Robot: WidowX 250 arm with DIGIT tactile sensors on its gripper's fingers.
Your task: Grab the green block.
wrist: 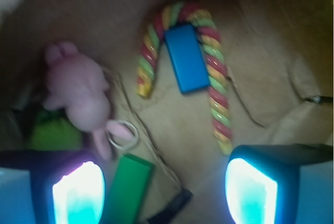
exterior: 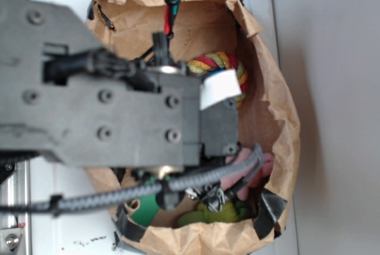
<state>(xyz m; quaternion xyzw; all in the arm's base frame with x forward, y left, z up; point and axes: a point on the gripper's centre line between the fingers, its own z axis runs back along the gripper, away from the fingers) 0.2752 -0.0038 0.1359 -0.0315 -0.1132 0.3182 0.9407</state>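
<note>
A: Gripper [wrist: 164,192] first; how do your wrist pictures show it?

B: Released; you see its two pads [wrist: 78,192] lit cyan at the bottom corners, spread wide with nothing between them.

A: And the green block [wrist: 127,188]?

B: It lies flat on the brown paper bag [wrist: 261,51] floor, low in your wrist view, just beside the left-hand pad and partly cut off by the frame edge; in your exterior view only a green corner shows under the arm [exterior: 101,112].

A: What else sits near it?

B: A pink plush bunny [wrist: 78,91] just above it, one foot near a white ring [wrist: 123,134]; a fuzzy lime-green toy [wrist: 55,132] to the left; farther up, the blue block [wrist: 186,57] rests inside the arch of a striped rope toy [wrist: 216,78], well apart from the green block.
</note>
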